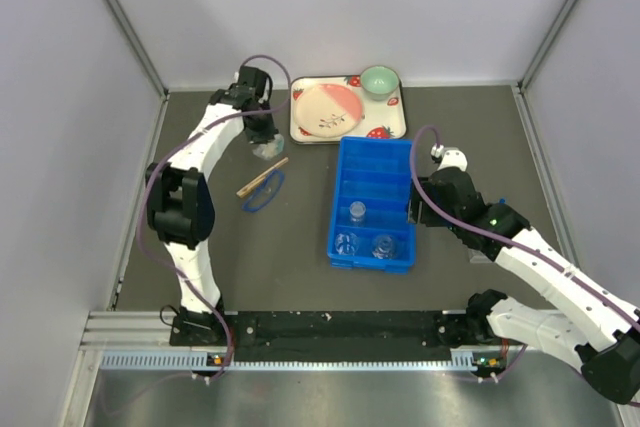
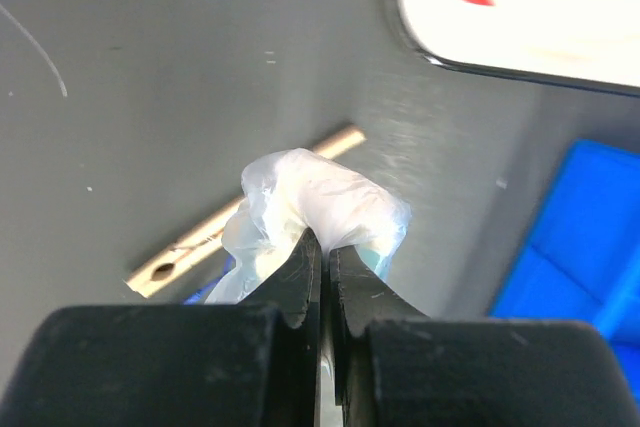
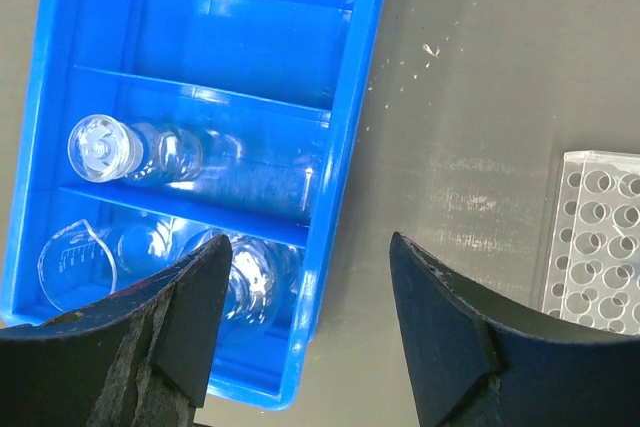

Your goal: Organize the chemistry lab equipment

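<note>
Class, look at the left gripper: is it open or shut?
Shut. The left gripper pinches crumpled clear plastic, its fingers nearly touching.

Pale grey panels [image 1: 340,7] are enclosing the dark grey tabletop [image 1: 470,137] on three sides, with slim metal posts [image 1: 120,22] running down the corners. Soft, even light is falling from above and glinting off a brushed metal sheet [image 1: 300,397] along the near edge.
</note>
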